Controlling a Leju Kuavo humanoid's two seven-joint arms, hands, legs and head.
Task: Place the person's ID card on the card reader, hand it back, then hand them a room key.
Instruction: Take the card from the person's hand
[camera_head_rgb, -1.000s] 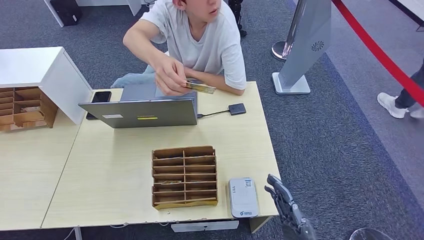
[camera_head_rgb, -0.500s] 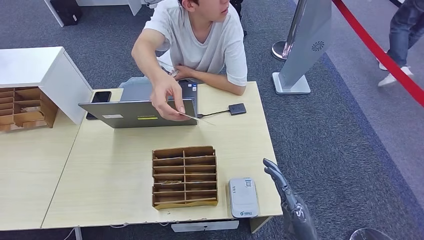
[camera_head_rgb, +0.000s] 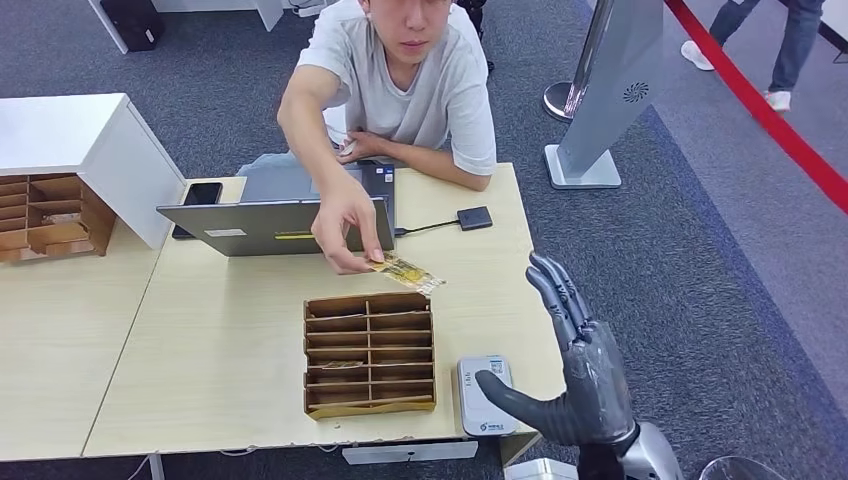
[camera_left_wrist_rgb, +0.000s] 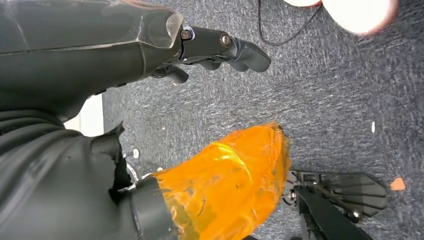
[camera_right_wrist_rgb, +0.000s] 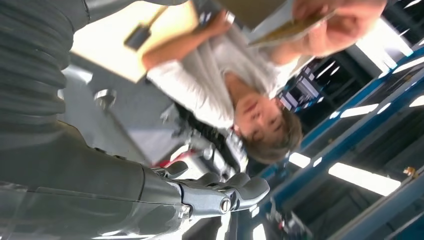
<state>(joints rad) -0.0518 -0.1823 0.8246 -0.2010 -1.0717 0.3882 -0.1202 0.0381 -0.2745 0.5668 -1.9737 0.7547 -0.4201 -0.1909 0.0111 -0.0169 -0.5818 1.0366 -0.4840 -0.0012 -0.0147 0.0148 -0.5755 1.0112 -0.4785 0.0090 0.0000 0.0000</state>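
Note:
A person in a white T-shirt sits behind the light wood table (camera_head_rgb: 230, 330) and reaches a hand (camera_head_rgb: 346, 230) forward, pinching a yellowish ID card (camera_head_rgb: 408, 271) above the far edge of the brown slotted key holder (camera_head_rgb: 369, 352). The white card reader (camera_head_rgb: 486, 394) lies flat at the table's near right. My right hand (camera_head_rgb: 573, 364) is raised by the table's right edge, palm toward the card, fingers spread, thumb over the reader, holding nothing. In the right wrist view the ID card (camera_right_wrist_rgb: 290, 30) shows in the person's hand. My left hand (camera_left_wrist_rgb: 210, 50) hangs over the carpet, fingers open, empty.
A grey laptop (camera_head_rgb: 280, 225) stands open at the far side with a black phone (camera_head_rgb: 200, 195) beside it and a small black hub (camera_head_rgb: 474, 218) on a cable. A white cabinet (camera_head_rgb: 90, 150) and another wooden holder (camera_head_rgb: 45, 215) sit left. A grey kiosk stand (camera_head_rgb: 610, 90) and red barrier are right.
The person's hand has come forward over the laptop with the card, toward me. My right hand has risen from the table's corner and spread its fingers beside the reader.

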